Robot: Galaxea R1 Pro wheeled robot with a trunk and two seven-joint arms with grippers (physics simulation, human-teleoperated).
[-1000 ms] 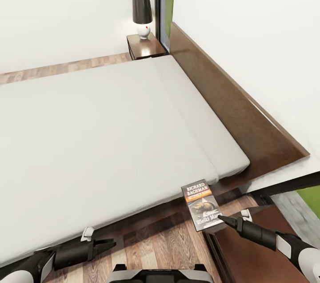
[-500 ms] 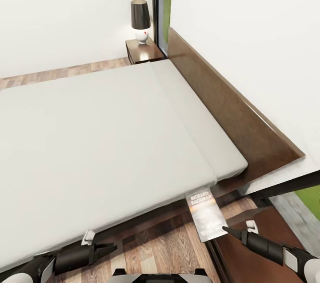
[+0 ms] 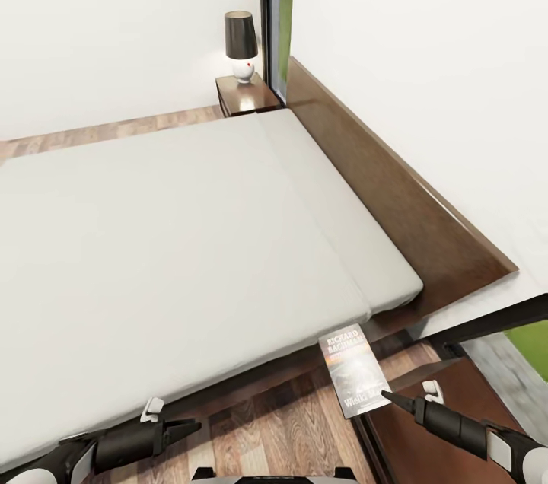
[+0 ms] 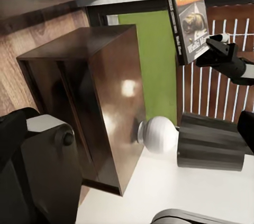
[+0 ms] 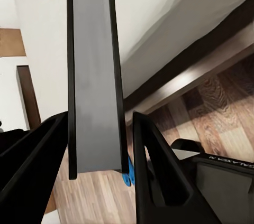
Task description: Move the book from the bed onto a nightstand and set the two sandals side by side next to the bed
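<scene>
My right gripper [image 3: 390,396] is shut on the lower edge of the book [image 3: 352,370], holding it in the air over the floor gap between the bed [image 3: 190,240] and the near nightstand [image 3: 426,431]. The book's dark cover [image 4: 186,10] with white title faces up. In the right wrist view its grey page edge stands between the fingers [image 5: 159,166]. A sliver of a blue sandal [image 5: 127,177] lies on the floor past the book. My left gripper [image 3: 186,429] hangs open and empty, low beside the bed's near edge.
The far nightstand [image 3: 245,96] carries a black-shaded lamp [image 3: 241,42] beside a tall window. The near nightstand [image 4: 106,97] has a white-based lamp [image 4: 159,135] on it. The headboard [image 3: 396,210] runs along the right wall. Wood floor [image 3: 281,423] lies between bed and robot.
The right gripper and the book have sunk slightly toward the near nightstand, and the cover now tilts flatter with glare. The head view has shifted a little. The left gripper has hardly moved.
</scene>
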